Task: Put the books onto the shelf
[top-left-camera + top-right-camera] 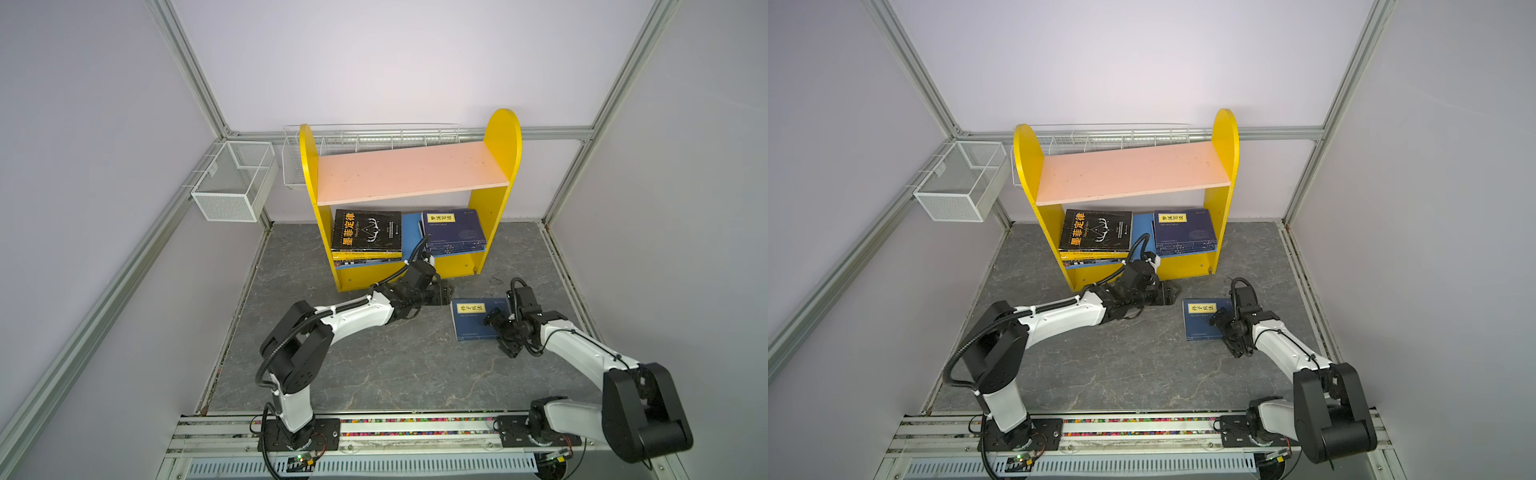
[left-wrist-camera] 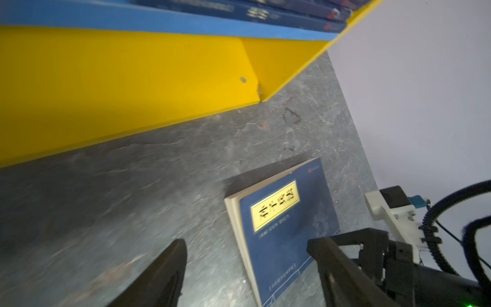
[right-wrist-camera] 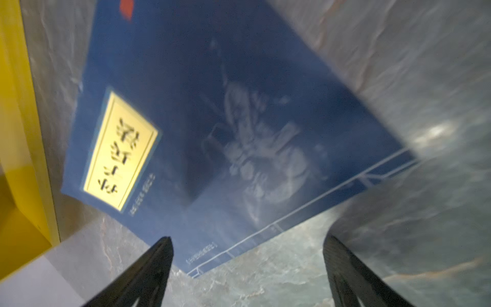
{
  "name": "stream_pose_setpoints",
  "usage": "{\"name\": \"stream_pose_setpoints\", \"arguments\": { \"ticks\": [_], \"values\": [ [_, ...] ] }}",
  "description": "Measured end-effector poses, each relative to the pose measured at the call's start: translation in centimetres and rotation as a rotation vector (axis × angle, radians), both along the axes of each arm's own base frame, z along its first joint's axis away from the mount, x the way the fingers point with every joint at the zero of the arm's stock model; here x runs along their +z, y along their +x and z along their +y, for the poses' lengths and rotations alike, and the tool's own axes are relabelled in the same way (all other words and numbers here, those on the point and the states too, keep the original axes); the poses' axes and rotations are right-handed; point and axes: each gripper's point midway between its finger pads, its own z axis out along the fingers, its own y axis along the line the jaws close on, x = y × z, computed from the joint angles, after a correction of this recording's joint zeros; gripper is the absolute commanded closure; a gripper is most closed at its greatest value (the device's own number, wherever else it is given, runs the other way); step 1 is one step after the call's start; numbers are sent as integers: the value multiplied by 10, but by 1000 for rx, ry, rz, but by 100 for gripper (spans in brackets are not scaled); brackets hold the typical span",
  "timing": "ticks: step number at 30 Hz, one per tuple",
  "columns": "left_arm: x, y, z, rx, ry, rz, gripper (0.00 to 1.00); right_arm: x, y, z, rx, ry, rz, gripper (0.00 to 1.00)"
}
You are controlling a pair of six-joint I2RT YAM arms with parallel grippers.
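Start big: the yellow-sided shelf (image 1: 503,137) stands at the back of the grey marbled tabletop (image 1: 374,365). Its pink upper board (image 1: 411,174) is bare, and its blue lower board (image 1: 411,232) carries two flat stacks, one topped by a black book (image 1: 368,230) and one of navy books (image 1: 455,228). One book is left out: a navy paperback with a yellow label (image 1: 471,320), lying flat on the tabletop just in front of the shelf's right end. The right gripper (image 3: 247,244) hangs over its near edge with jaws spread wide and nothing between them. The wrist view is blurred, so I can't say whether it touches the cover. The left gripper (image 1: 445,291) hovers well above the tabletop, just beside the book's page edge, jaws also apart and empty. This looks like the pickup, and a thin book lying flat gives little to bite. The smart play is for the left gripper to brace or lift that page edge. The right can then slip one finger underneath and clamp near the spine, so the pages don't fan out.
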Motion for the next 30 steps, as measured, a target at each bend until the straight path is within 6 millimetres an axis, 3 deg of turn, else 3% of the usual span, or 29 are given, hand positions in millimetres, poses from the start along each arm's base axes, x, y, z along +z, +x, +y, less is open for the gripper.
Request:
{"name": "stream_pose_setpoints", "arguments": {
  "ticks": [5, 12, 14, 19, 24, 30],
  "values": [
    [-15, 3, -48, -96, 33, -47, 25, 1, 0, -4, -32, 77, -9, 10],
    [-49, 9, -81, -167, 172, -111, 33, 2, -1, -5, -26, 114, -28, 10],
    [-61, 5, -84, -186, 219, -113, 41, 2, -1, -6, -31, 127, -34, 10],
    [-95, -6, -76, -215, 313, -73, 52, 3, 4, -2, -15, 162, -55, 10],
    [-96, -6, -72, -223, 320, -43, 60, 5, 10, 3, 4, 195, -77, 10],
    [-97, -6, -70, -232, 319, -27, 62, 8, 17, 6, 17, 219, -108, 10]
  ]
}}
